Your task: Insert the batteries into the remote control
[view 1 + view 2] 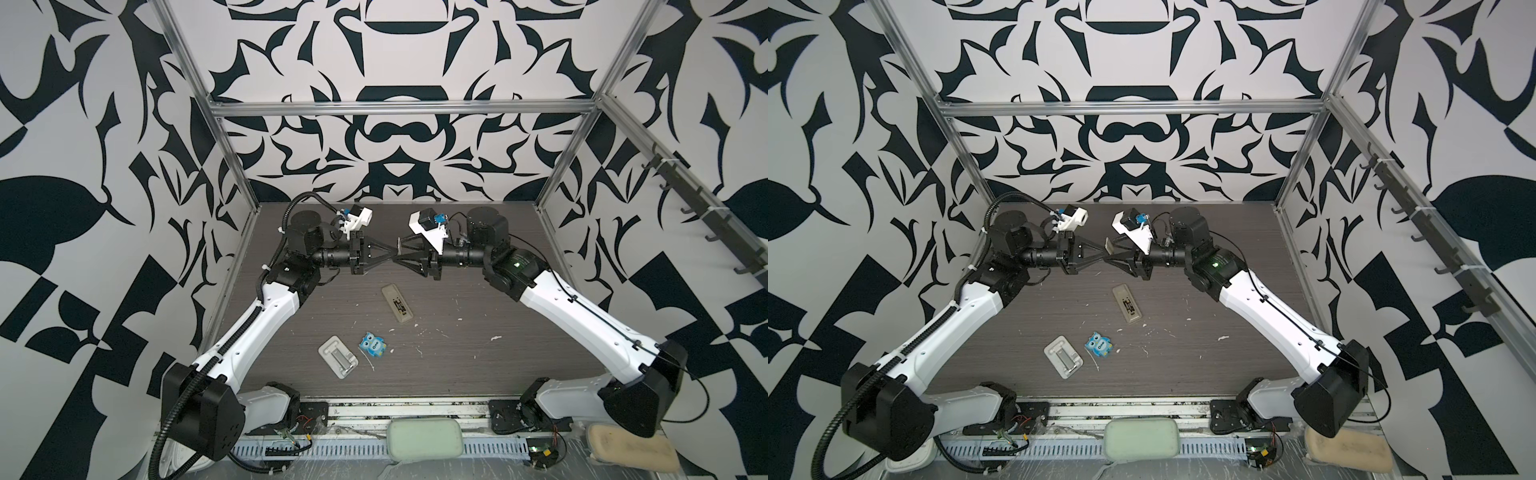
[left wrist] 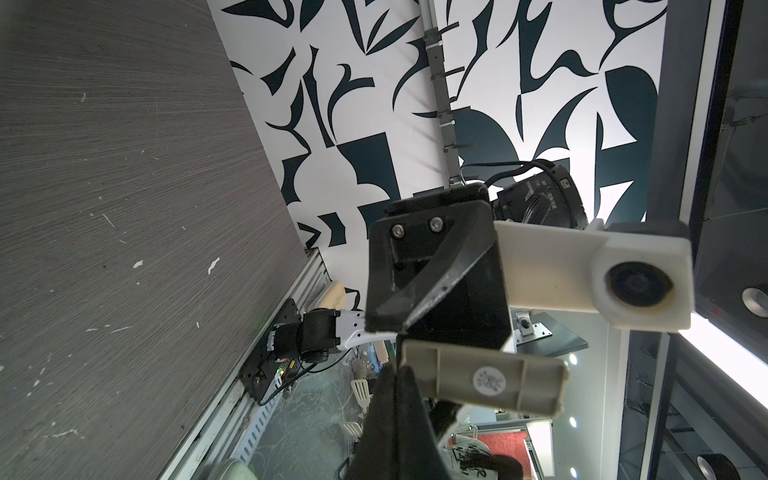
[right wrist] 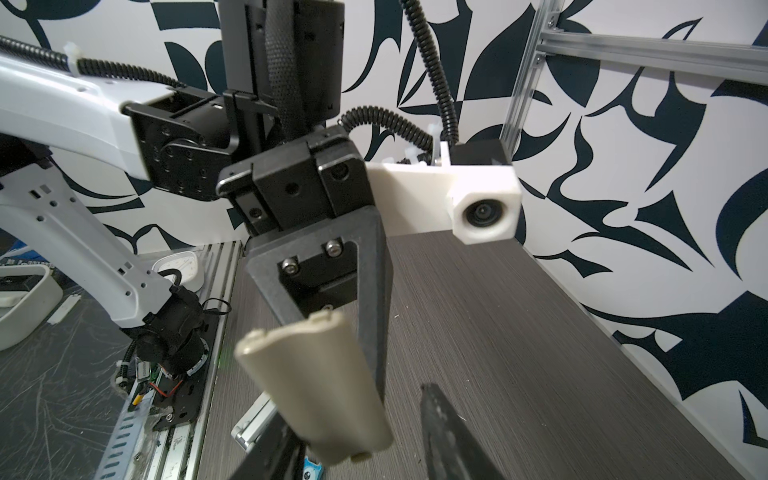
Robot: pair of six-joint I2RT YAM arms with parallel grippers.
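**Cover in mid-air, remote waiting below**

My left tool (image 1: pixel 390 258) is closed to a point. In the left wrist view it seems to pinch only the very end of the beige battery cover (image 2: pixel 482 378). My right tool (image 1: pixel 1108 252) meets it tip to tip, raised over the back of the desk (image 1: pixel 478 353). Its fingers stand apart: one lies along the cover, the other is clear of it with a gap showing. I judge this to be a handover or regrip that is not yet finished.

The remote control (image 1: pixel 398 307) lies flat on the desk, nearer the front, back up with its bay uncovered. Dark shapes in the bay look like the batteries (image 1: pixel 401 306), but they are too small for me to tell whether both are seated.

The weak point is that thin pinch. If my left tool lets go before the right has closed, the cover drops. It could land on the remote and jolt whatever sits in the bay. If my right tool closes on the curved back, it may lever the cover sideways out of the pinch or squirt it free.

A skewed grip would leave the cover's tabs missing the bay's slots. Pressing down could then slide the remote, since nothing steadies it. With both tools this close, a small error would also knock them together.
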